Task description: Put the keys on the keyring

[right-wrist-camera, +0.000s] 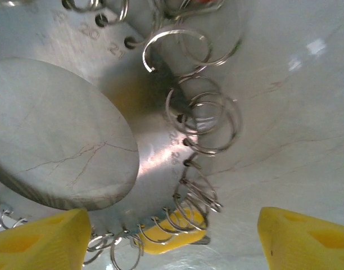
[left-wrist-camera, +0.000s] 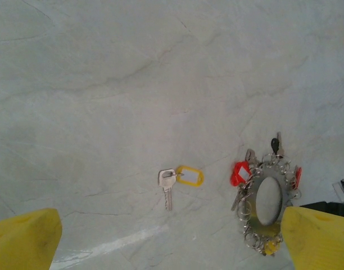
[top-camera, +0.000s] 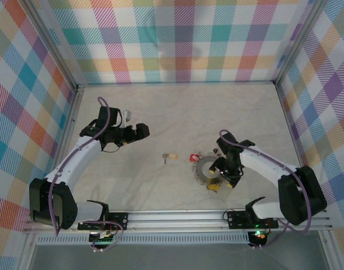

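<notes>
Nearest the bases, the right tool [top-camera: 220,175] sits low over the 3 o'clock side of the keyring [top-camera: 200,175]. In the right wrist view its yellow fingers [right-wrist-camera: 40,242] stand apart, with the ring's fringed rim lying between them. Whether either finger touches the metal cannot be told. The keyring lies flat on the tabletop [top-camera: 161,112], right of centre. It is a grey band with small numbered holes along its edge, and the pale tabletop shows through its middle. Split rings [right-wrist-camera: 203,121] hang from those holes, and one at the top of the wrist view has its ends sprung apart. A yellow tag [right-wrist-camera: 172,233] pokes out from under the rim between the fingers, at the ring's 5 o'clock in the top view. A red tag [top-camera: 193,157] lies at the ring's 11 o'clock. In the left wrist view, small keys [left-wrist-camera: 275,145] fan out from the ring's far edge, one of them dark-headed. At 9 o'clock from the ring and clear of it, a single key [top-camera: 165,159] lies alone on the tabletop. Its own key tag [top-camera: 173,155] is also yellow and points toward the ring. Farther back, at 10 o'clock from that key, the left tool [top-camera: 139,131] hovers above bare tabletop. Its fingers [left-wrist-camera: 23,239] are spread wide with nothing between them, and its camera looks down on the key and the ring. Plaid walls [top-camera: 177,39] close the far side at 12 o'clock and both flanks.
</notes>
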Controlling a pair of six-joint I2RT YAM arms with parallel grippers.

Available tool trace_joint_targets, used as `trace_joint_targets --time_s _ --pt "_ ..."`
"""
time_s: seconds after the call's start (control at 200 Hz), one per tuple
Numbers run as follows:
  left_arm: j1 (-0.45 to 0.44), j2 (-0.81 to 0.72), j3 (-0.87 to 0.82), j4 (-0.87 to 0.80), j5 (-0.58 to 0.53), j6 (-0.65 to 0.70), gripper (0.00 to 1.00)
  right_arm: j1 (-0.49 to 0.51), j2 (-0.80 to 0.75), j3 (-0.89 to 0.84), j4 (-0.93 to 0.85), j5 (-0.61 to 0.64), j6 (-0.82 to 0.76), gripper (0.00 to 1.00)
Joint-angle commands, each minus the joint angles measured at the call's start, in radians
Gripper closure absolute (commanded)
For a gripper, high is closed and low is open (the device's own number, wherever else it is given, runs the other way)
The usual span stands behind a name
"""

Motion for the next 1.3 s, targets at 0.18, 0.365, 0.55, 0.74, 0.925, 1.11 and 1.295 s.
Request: trace_joint_targets --time_s 0.18,0.365,0.55,0.74,0.925,1.11,1.295 --pt "-0.006 -0.019 0.011 -0.038 -0.016 0.027 0.0 0.006 0.089 0.0 0.153 -0.052 0.072 0.3" --pt "-0.006 -0.008 0.02 -0.029 0.027 -0.001 0.0 0.008 0.154 0.019 0.262 -0.072 0.004 0.35" --pt "-0.006 -0.01 0.016 -0.026 0.008 -0.003 0.0 0.029 0.282 0.081 0.381 -0.123 -0.065 0.35" --pt "-0.006 -0.003 -0.005 -0.008 0.023 -0.043 0.0 0.062 0.355 0.2 0.408 -0.142 -0.104 0.35" --pt "-0.007 -0.016 0.013 -0.031 0.0 -0.032 0.0 0.062 0.359 0.279 0.319 -0.099 -0.136 0.35" --pt "-0.006 -0.034 -0.001 -0.034 -0.037 -0.024 0.0 0.064 0.298 0.28 0.243 -0.023 -0.125 0.34" --pt "-0.006 -0.043 -0.001 -0.041 -0.049 -0.011 0.0 0.063 0.343 0.263 0.377 -0.072 -0.1 0.34"
